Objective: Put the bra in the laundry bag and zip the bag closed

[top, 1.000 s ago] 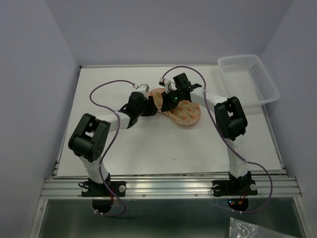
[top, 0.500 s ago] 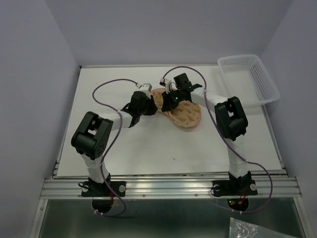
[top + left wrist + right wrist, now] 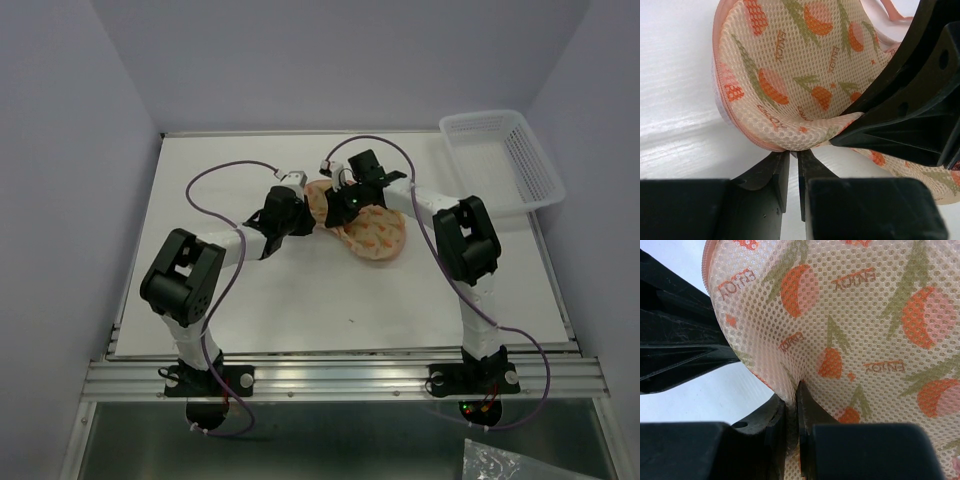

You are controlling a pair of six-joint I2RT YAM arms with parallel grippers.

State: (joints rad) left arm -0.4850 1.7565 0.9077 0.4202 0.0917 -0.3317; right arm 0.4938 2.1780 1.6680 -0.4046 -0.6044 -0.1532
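Observation:
The laundry bag (image 3: 374,233), cream-peach mesh with an orange print and pink zip edging, lies on the white table (image 3: 300,290) between both arms. My left gripper (image 3: 314,221) is at its left end. In the left wrist view its jaws (image 3: 794,152) are closed to a thin slit on the pink zip edge of the bag (image 3: 785,75). My right gripper (image 3: 340,215) is shut, pinching a fold of the bag's mesh (image 3: 865,315) between its fingertips (image 3: 792,390). Its black fingers (image 3: 910,100) press the bag just beside the left jaws. The bra is hidden.
A white plastic lattice basket (image 3: 482,119) stands at the table's back right corner. Purple cables loop over the table behind both arms. Grey walls close in the table at the left, the back and the right.
The left arm has shifted slightly, its elbow swinging a little. The bag has been tugged a bit, its near lobe moving slightly. The left gripper has closed on the bag; the right stays closed on it.

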